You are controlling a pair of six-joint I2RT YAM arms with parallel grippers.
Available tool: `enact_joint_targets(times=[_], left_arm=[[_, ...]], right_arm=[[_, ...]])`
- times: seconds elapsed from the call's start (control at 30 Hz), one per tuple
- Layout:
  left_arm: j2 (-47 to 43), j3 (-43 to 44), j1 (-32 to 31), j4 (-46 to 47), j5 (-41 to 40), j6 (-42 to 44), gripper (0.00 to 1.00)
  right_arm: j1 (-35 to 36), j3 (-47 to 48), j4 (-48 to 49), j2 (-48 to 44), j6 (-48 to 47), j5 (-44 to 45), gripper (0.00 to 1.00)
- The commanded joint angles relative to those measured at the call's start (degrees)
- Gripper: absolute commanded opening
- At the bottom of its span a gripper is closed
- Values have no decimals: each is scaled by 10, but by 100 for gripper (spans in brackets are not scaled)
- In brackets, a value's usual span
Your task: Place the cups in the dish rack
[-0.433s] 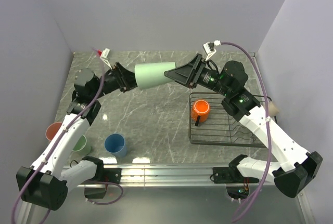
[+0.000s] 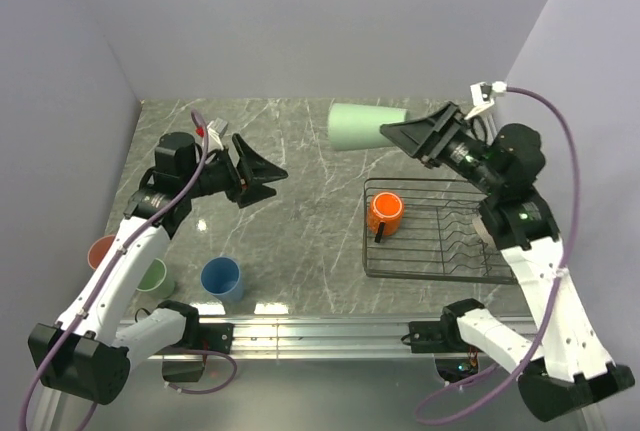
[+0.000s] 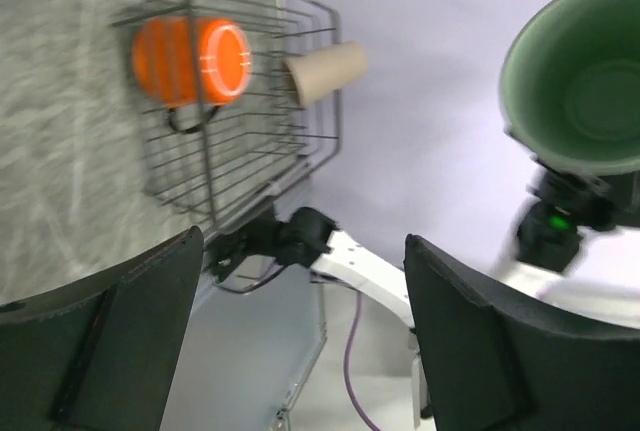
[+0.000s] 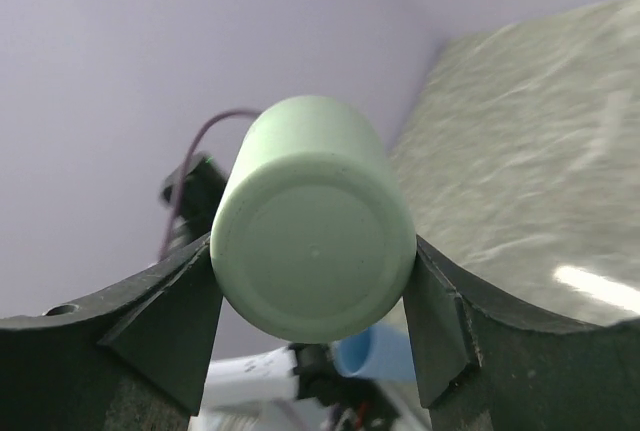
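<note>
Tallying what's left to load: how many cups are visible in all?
6. Orange mug in the dish rack; pale green cup in the right claw; blue cup, salmon cup and second green cup at the near left; beige cup in the right end of the rack. Others may be hidden.

Smooth, matt plastic on the pale green cup [image 4: 312,221], centre of the right wrist view. Thin dark metal wire for the dish rack [image 2: 440,251], lower right. Glossy orange mug [image 2: 385,213] inside. Grey marble-patterned table [image 2: 300,201], slightly shiny. Matt black plastic fingers [image 4: 130,331]; smooth white arm shells [image 2: 545,291].
</note>
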Motion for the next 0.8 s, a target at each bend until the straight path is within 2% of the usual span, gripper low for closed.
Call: enact_joint_targets(times=[0.0, 0.03, 0.07, 0.1, 0.13, 0.2, 0.33, 0.37, 0.5, 0.77], left_arm=[[-3, 34, 5, -110, -58, 72, 86], [0, 47, 5, -167, -93, 98, 86], [9, 55, 6, -197, -133, 125, 85], [15, 65, 6, -225, -152, 138, 85], [20, 80, 6, -274, -168, 152, 84], [29, 94, 6, -307, -221, 193, 83], [22, 110, 2, -350, -283, 218, 84], [19, 109, 2, -357, -291, 221, 83], [16, 97, -6, -366, -294, 225, 80], [13, 112, -13, -393, -304, 232, 78]], right_arm=[[-33, 72, -182, -32, -105, 56, 0], [-34, 84, -226, -27, -151, 128, 0], [-33, 94, -302, -25, -166, 161, 0], [-34, 109, -338, -21, -178, 197, 0], [-33, 113, -371, -17, -190, 274, 0], [-33, 112, -443, -11, -198, 336, 0], [-30, 76, -522, 16, -207, 440, 0], [-29, 65, -529, 19, -207, 473, 0], [-27, 12, -513, 15, -209, 509, 0], [-28, -6, -487, 82, -230, 562, 0]])
